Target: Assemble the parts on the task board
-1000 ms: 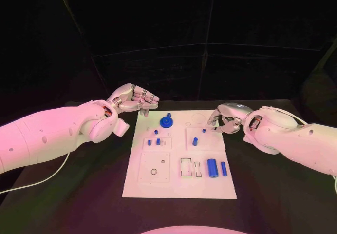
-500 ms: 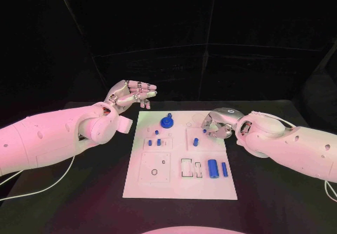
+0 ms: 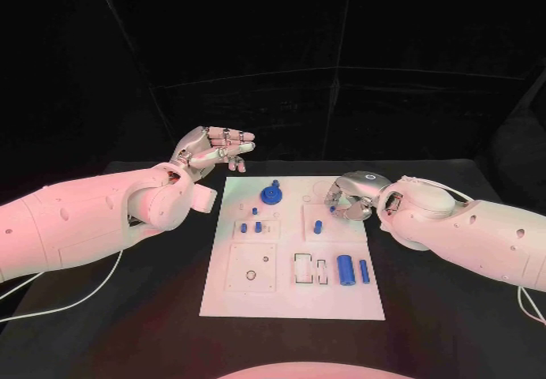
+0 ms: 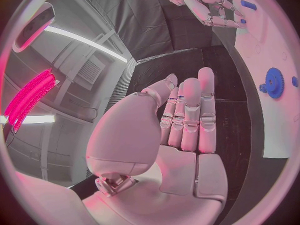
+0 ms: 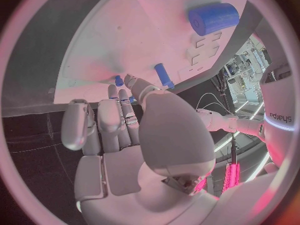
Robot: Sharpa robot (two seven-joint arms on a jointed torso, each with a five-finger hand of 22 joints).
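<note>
The task board (image 3: pixel 293 296) lies flat in the middle of the black table (image 3: pixel 455 316), its long axis running near to far. At its far end sits a blue gear (image 3: pixel 271 196); near the right edge a large blue cylinder (image 3: pixel 345 272) and a thin blue pin (image 3: pixel 363 272) lie side by side, both pointing near to far. The left hand (image 3: pixel 216 150) is raised above the table beyond the board's far left corner, fingers straight and close together, holding nothing. The right hand (image 3: pixel 347 197) hangs over the board's far right part, fingers curled downward above a small blue peg (image 3: pixel 319 227); I cannot tell whether it pinches anything.
</note>
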